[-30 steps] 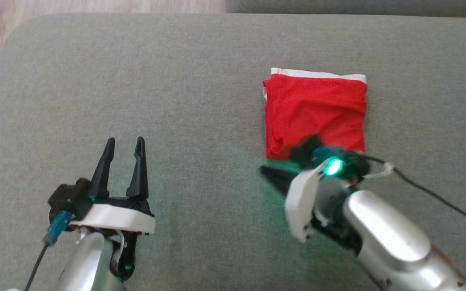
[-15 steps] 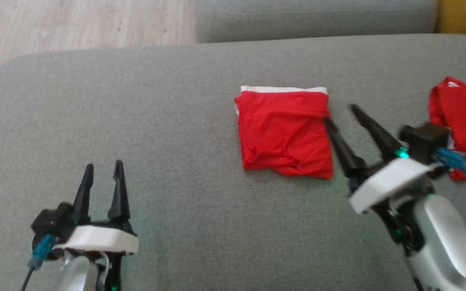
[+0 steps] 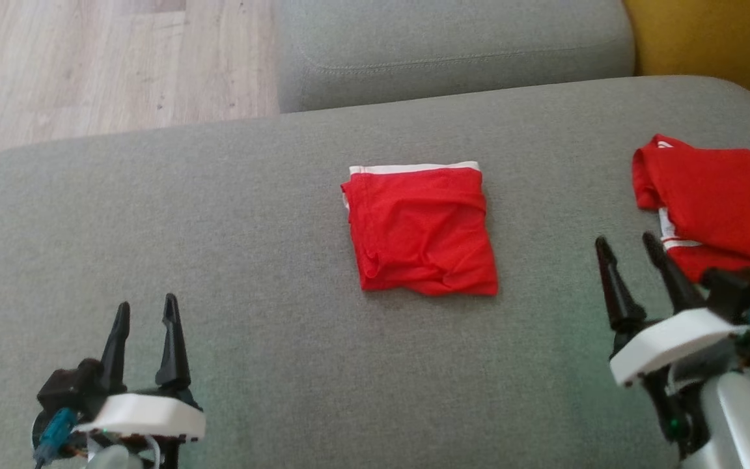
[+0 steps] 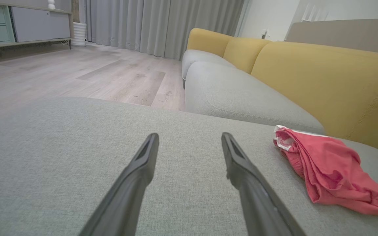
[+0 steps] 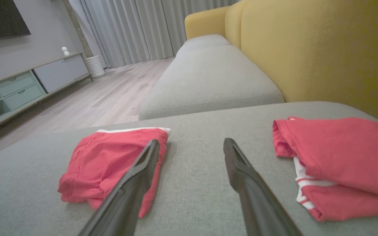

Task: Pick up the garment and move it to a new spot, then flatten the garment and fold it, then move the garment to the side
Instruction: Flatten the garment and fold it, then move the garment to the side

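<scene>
On the grey cushion point(image 3: 251, 215), centre of the head view: one folded garment point(image 3: 422, 229), red, with a white band along its far edge. It lies flat in a rough square, creased on top, and nothing touches it.

Position relative to end effectors:
- Right gripper point(image 3: 625, 239): lower right of the head view, to the right of the folded garment and nearer the robot, apart from it. Fingers spread wide, nothing between them. In the right wrist view they point at the bare grey strip between the two red pieces, and the left finger overlaps the folded garment's near corner in the picture only.
- Left gripper point(image 3: 146, 303): lower left of the head view, well apart from the folded garment, which lies ahead and to its right. Fingers spread wide and empty over bare cushion.

Count:
- Red garments: two. The second garment point(image 3: 720, 208), red with white stripes at its near edge, is loosely folded at the cushion's right end, just beside the right gripper.
- Grippers: two, with four dark fingers in all.
- Grey sofa seat point(image 3: 453, 52): one, beyond the cushion.
- Yellow backrest point(image 3: 707, 39): upper right corner.
- Wooden floor point(image 3: 88, 65): upper left.
</scene>
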Robot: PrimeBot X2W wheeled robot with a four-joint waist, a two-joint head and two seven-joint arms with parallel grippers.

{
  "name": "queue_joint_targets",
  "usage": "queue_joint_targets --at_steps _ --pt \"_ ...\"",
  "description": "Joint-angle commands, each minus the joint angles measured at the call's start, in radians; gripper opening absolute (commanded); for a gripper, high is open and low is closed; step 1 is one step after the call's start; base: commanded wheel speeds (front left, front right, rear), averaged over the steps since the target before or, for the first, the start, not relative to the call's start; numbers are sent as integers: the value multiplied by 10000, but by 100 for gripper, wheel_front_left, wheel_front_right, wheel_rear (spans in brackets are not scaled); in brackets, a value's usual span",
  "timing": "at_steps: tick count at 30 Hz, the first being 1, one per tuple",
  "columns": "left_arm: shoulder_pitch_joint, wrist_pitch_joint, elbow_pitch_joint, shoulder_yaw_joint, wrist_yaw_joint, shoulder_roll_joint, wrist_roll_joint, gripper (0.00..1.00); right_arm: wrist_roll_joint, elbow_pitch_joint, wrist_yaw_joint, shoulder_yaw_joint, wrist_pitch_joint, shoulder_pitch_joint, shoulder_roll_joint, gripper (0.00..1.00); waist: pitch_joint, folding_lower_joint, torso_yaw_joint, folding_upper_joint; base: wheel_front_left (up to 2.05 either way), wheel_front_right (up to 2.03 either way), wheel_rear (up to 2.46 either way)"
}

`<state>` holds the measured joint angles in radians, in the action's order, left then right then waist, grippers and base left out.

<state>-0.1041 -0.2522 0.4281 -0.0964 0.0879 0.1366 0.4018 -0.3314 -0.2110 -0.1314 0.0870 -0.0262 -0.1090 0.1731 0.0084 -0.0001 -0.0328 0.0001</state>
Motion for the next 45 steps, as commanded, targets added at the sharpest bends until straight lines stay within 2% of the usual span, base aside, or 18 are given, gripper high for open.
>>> queue_joint_targets --at_steps 1,13,20,22,25,30,33,38,39,40,41,45 --pt "-265 -95 -225 384 -49 236 -78 100 78 276 7 167 110 -207 28 100 -17 1 -37 -1 0 0 0" --pt "-248 -89 -322 346 -173 235 -43 100 199 120 7 -22 -39 -270 -230 100 159 1 -3 -1 0 0 0" --pt "-565 -50 -540 227 -179 268 -83 100 138 96 7 396 -1119 -1349 -381 100 747 1 233 -1 0 0 0" --pt "-789 -35 -641 169 -147 290 -94 100 41 -88 7 599 -1723 -1977 -495 100 1079 1 373 -1 0 0 0" --pt "-1153 -39 -752 41 -90 295 -143 100 -64 -862 7 741 -2627 -2930 -655 100 1595 1 630 -1 0 0 0" --pt "-1722 -54 -850 -158 -17 174 -187 100 141 -2616 7 411 -3374 -4231 -951 100 2347 1 1151 -1 0 0 0" --pt "-1947 -68 -806 -216 25 106 -199 100 226 -3522 7 380 -3707 -4647 -1098 100 2576 1 1387 -1 0 0 0" --pt "-2081 -85 -671 -190 86 70 -206 100 -167 -4474 7 894 -4062 -4895 -1194 100 2663 1 1488 -1 0 0 0" --pt "-2067 -87 -654 -159 91 74 -207 100 -318 -4600 7 1060 -4210 -4905 -1202 95 2649 1 1453 -1 0 0 0" --pt "-2044 -89 -650 -125 89 72 -215 100 -425 -4670 7 1242 -4315 -4927 -1207 35 2629 1 1406 -1 0 0 0" --pt "-2016 -90 -668 -76 75 69 -226 100 -482 -4657 7 1449 -4325 -4973 -1208 0 2609 1 1328 -1 0 0 0" --pt "-1901 -92 -783 100 59 61 -268 100 -548 -4373 7 2176 -4393 -5181 -831 0 2489 1 906 -1 0 0 0"
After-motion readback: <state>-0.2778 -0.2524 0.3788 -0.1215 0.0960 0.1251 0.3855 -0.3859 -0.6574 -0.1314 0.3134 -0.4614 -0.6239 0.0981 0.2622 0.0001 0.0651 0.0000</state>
